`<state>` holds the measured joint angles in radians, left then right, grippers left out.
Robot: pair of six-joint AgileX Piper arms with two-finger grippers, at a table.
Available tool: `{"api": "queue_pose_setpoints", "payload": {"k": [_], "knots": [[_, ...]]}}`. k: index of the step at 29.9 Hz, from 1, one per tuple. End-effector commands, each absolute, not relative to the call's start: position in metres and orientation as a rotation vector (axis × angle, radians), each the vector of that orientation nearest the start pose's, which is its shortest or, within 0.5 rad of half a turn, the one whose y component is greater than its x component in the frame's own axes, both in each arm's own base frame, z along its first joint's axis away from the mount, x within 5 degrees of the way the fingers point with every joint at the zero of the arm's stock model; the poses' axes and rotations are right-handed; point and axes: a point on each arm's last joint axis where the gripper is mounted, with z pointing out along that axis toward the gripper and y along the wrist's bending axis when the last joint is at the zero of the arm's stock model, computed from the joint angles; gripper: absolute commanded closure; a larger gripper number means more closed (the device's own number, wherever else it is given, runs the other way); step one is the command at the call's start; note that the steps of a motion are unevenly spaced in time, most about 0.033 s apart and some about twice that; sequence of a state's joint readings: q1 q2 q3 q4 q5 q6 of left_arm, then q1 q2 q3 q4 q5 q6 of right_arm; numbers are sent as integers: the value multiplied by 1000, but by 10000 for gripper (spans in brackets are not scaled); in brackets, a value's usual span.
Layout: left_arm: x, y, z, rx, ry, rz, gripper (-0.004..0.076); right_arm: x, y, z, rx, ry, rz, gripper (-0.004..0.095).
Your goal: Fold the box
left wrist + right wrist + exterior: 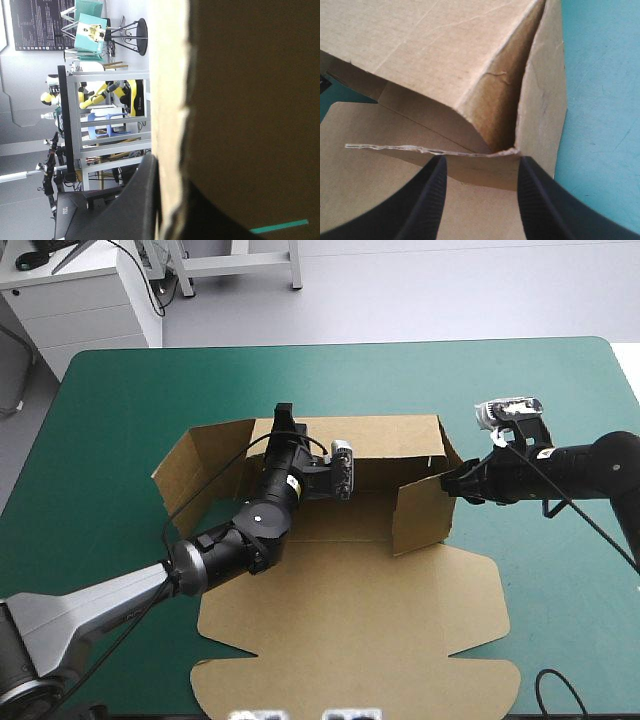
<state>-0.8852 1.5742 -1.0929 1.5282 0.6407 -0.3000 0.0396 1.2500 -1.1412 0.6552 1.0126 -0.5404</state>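
The brown box [350, 625] lies in the middle of the table, its lid flat toward the near edge. The back wall [375, 438] and the right side wall [420, 515] stand raised, and a side flap [195, 472] leans outward on the left. My left gripper [284, 428] reaches over the back wall's left end. In the left wrist view the left gripper [172, 185] is shut on the board's edge [167, 100]. My right gripper [452, 483] is at the right wall's top corner. In the right wrist view the right gripper [480, 167] is open, the wall's thin edge [430, 148] just ahead of its tips.
Teal-green cover [130, 400] shows around the box on the far, left and right sides. The lid's near edge [350, 702] lies close to the table's front edge. The left arm [230, 545] crosses the box's left part.
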Motion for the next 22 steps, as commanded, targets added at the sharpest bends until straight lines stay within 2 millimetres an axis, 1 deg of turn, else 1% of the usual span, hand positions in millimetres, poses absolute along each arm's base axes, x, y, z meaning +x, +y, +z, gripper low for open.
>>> {"api": "queue_pose_setpoints", "payload": {"k": [1, 4, 7, 9, 10, 11, 13, 14, 15, 22], "knots": [[260, -228, 322, 1407, 1324, 868, 731, 238, 60, 376, -442, 2272, 674, 442], [260, -228, 322, 1407, 1324, 868, 731, 238, 62, 377, -450, 2253, 690, 418], [260, -228, 322, 1407, 1324, 868, 731, 241, 59, 377, -447, 2243, 644, 419], [260, -228, 322, 1407, 1324, 868, 731, 242, 58, 376, -452, 2248, 615, 442], [260, -228, 322, 1407, 1324, 868, 731, 242, 58, 376, -451, 2246, 612, 484], [260, -228, 322, 1407, 1324, 868, 731, 242, 58, 376, -453, 2248, 612, 559], [260, -228, 322, 1407, 1324, 868, 731, 241, 58, 375, -464, 2252, 614, 738], [260, -228, 322, 1407, 1324, 868, 731, 240, 58, 375, -485, 2254, 613, 870], [260, -228, 322, 1407, 1324, 868, 731, 240, 59, 374, -495, 2262, 617, 920], [260, -228, 322, 1406, 1325, 870, 731, 236, 58, 371, -516, 2310, 609, 921]]}}
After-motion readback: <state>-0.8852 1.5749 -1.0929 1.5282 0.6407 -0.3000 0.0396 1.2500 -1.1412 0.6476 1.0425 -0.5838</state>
